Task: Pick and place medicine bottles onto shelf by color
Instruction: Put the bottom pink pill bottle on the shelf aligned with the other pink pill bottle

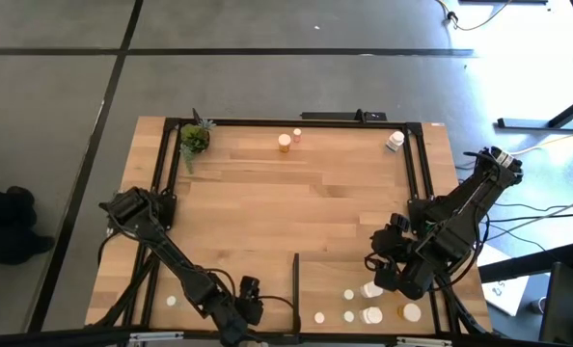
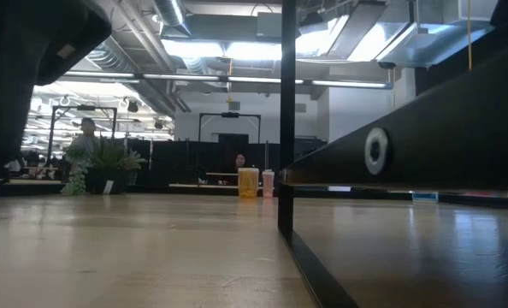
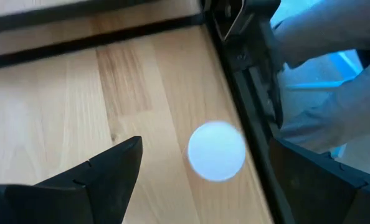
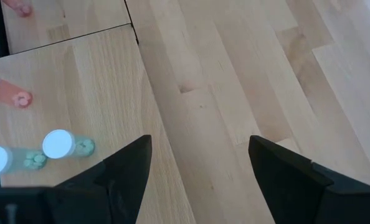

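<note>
High view: shelf (image 1: 383,284) at the worktop's (image 1: 296,207) near right, carrying several bottles (image 1: 371,314). Two more bottles (image 1: 285,143) stand at the far edge, one (image 1: 395,141) in the far right corner. Right gripper (image 1: 388,260) over the shelf, jaws apart, empty. Left gripper (image 1: 246,306) at the near edge, jaws apart, above a white cap (image 3: 216,151).

You've got a pale light-wood tabletop (image 1: 296,193) with black frame edging, an orange-amber white-capped bottle (image 1: 285,143), white-capped pale greenish bottles (image 4: 63,145), a small green potted plant (image 1: 194,140), and dark black gripper fingers (image 4: 126,168).
</note>
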